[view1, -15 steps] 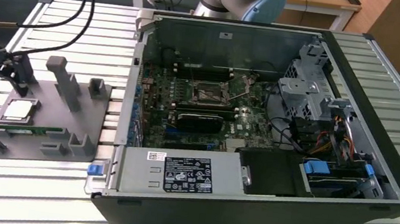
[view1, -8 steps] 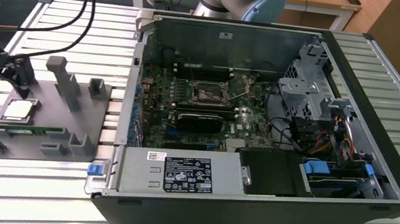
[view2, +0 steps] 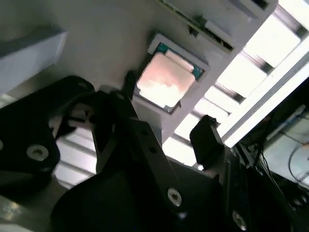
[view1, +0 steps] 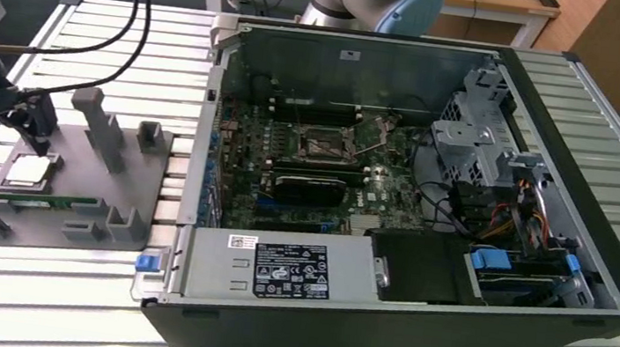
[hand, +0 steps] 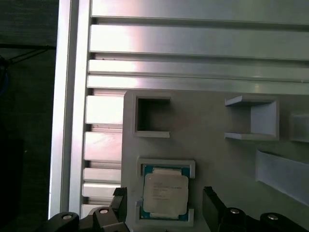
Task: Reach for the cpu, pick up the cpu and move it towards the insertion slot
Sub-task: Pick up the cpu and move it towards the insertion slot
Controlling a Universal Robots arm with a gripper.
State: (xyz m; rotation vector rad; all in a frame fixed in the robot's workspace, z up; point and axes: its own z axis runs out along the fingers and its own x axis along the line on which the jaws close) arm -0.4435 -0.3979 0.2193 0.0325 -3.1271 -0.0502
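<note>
On the slatted worktop [view1: 36,291] sit the open computer case [view1: 385,335] and a grey fixture plate [view1: 121,190]. Over the plate the gripper [hand: 164,197] hovers, fingers [hand: 212,207] spread wide and empty, flanking the cpu [hand: 165,191] in its recess, well apart from the insertion slot [view1: 323,147]. The reach looks nearly done; grasping calls for a square descent and even closure.

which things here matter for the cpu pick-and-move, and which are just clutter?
Job:
cpu
insertion slot
gripper, open astride the cpu
grey holder under the cpu

Lying about:
memory stick
power supply
drive cage
</note>
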